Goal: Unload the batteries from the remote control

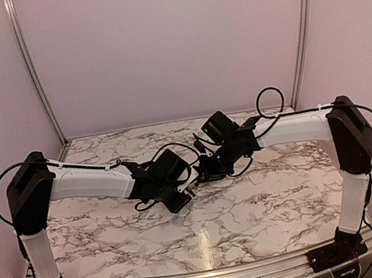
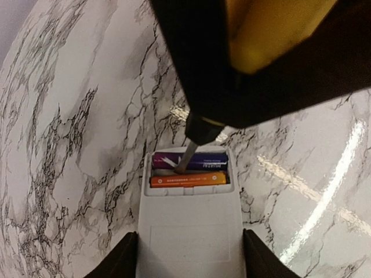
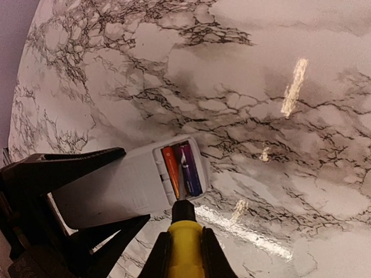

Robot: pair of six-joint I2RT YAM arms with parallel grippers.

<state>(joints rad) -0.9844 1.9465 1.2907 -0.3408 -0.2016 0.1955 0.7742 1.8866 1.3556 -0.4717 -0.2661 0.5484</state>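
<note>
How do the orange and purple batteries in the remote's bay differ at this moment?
The orange battery lies nearer the remote's middle; the purple battery lies at its end. The yellow tool's metal tip crosses the purple battery, not the orange battery. Both lie seated side by side in the remote.

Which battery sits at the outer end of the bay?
The purple battery, crossed by the screwdriver blade; the orange battery lies beside it, toward the middle of the remote control.
</note>
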